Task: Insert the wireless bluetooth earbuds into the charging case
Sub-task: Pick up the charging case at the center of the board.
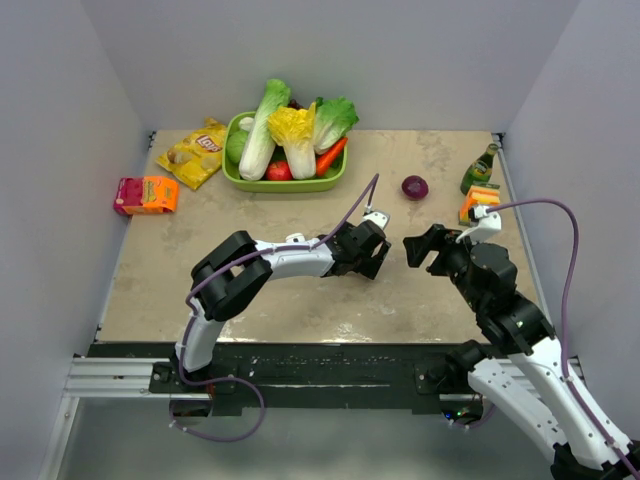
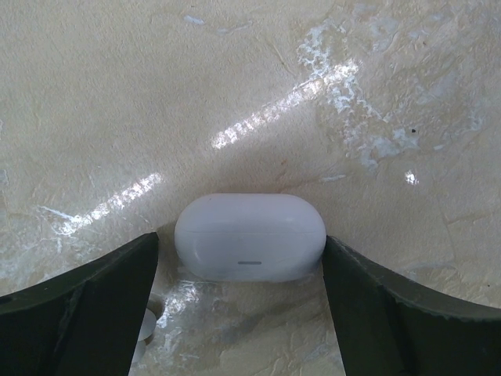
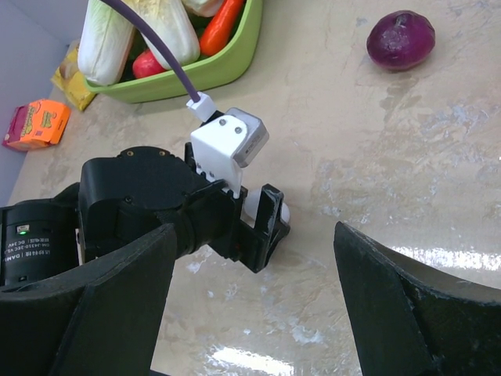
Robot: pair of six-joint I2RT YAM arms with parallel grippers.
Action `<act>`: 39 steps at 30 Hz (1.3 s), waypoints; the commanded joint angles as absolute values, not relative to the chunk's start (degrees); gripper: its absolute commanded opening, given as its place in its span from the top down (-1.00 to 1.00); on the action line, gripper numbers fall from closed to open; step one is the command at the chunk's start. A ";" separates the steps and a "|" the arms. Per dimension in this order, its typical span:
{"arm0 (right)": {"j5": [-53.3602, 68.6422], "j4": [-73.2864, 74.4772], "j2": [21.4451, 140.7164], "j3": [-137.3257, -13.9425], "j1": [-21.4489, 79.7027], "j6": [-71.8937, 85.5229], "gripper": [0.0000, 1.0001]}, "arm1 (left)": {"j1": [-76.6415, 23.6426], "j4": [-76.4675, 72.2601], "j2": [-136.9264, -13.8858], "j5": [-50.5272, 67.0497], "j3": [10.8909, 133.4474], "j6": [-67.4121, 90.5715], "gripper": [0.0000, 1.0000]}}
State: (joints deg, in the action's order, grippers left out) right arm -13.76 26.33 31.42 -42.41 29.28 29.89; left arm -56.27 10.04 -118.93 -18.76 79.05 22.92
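Charging case (image 2: 250, 237) lies closed on the tabletop (image 2: 235, 94) between the spread jaws of the left gripper (image 1: 372, 252), not clearly clamped. Right gripper (image 1: 418, 248) spread, empty. Case looks light, rigid, slick-glossy, likely to squirt out; grip the rounded ends below the lid seam.

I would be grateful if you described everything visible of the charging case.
The charging case is a smooth, glossy white plastic pebble, a rounded oblong. A faint seam runs round it, so the lid looks shut; a small grey slot sits low on its front. It lies flat on the beige table, between the left gripper's open dark fingers; whether they touch its ends is hard to tell.
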 commanded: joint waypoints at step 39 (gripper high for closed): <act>5.96 25.93 42.35 -55.81 29.18 21.36 -0.70 | -56.42 -70.92 -70.50 -2.91 16.11 8.53 1.00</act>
